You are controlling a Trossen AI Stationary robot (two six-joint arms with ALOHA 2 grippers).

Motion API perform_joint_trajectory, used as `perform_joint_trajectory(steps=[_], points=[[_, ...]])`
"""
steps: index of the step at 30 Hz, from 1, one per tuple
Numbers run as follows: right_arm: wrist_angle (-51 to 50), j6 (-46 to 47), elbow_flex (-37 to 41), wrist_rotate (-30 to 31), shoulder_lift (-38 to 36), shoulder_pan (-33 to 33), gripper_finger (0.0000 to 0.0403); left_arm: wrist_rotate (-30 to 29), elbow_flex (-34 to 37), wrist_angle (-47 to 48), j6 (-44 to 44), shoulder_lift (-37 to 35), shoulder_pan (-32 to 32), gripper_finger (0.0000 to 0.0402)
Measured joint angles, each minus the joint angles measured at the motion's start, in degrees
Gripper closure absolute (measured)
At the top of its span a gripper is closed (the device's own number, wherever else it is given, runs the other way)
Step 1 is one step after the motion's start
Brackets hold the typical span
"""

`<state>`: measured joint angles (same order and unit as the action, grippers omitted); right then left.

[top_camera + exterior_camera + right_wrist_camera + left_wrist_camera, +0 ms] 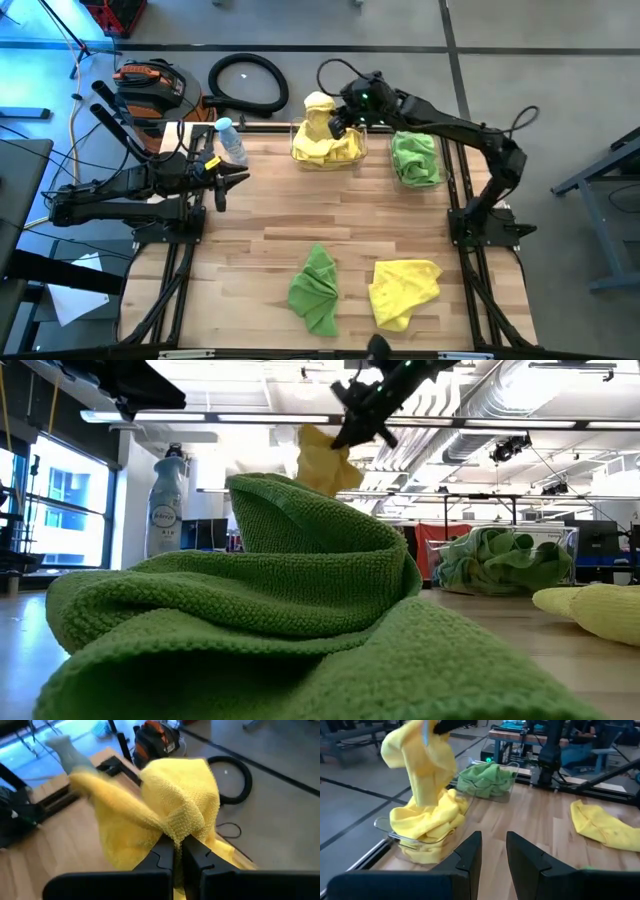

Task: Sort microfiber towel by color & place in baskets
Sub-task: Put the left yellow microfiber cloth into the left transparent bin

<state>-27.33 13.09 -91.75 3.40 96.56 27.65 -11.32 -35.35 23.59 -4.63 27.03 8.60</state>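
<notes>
High view shows the right gripper (338, 117) raised over the far edge of the table (300, 220), its jaws pinched shut on a yellow towel (320, 115) that hangs down from them into the basket (328, 150) directly below. That basket already carries a heap of yellow cloth, and the lower end of the hanging towel merges with the heap. In the right wrist view the two fingers (162, 852) meet on a bunched fold of the yellow towel, with cloth spreading out on both sides of the jaws. Just beside that basket, on the side of the right arm's base, the second basket (416, 160) holds green cloth. The left gripper (232, 180) waits raised over the table's left side, jaws narrowly apart with nothing between them; a spray bottle (230, 140) stands close to it. Well away from both sets of jaws, near the table's front edge, a green towel (316, 288) and another yellow towel (404, 290) lie crumpled side by side, apart from each other.
</notes>
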Motion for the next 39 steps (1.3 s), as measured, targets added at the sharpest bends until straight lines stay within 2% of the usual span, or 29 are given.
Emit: perform_joint_trajectory(steps=[5,10,17,22,26,32,39], points=[[-8.29,-2.78,-7.64,-1.36,8.06,0.43,0.0403,-1.53,0.0,0.02,-1.36,0.0,0.0,0.0326],[-18.43,-3.09,-18.88,-2.0,17.66,0.62,0.0403,-2.4,0.0,0.0,-2.81,0.0,0.0,0.0326],[-27.11,-2.94,-34.56,-6.27,30.91,0.85,0.0403,-4.95,0.0,-0.92,-2.63,-0.09,0.0,0.0326],[-34.47,-1.79,-43.38,-6.69,40.04,0.83,0.0403,-6.97,0.0,-1.27,-2.31,-0.44,0.0,0.0326],[-34.03,1.54,-39.87,-8.61,42.42,1.49,0.0403,-8.99,0.0,-1.22,-2.27,-1.45,0.0,0.0326],[-31.31,1.11,-37.13,-8.91,44.51,1.66,0.0397,-11.62,0.0,-1.09,-2.07,-2.67,0.0,0.0326],[-29.64,4.28,-36.95,-8.85,44.99,1.67,0.0334,-11.93,0.0,-1.09,-2.16,-2.71,0.0,0.0326]])
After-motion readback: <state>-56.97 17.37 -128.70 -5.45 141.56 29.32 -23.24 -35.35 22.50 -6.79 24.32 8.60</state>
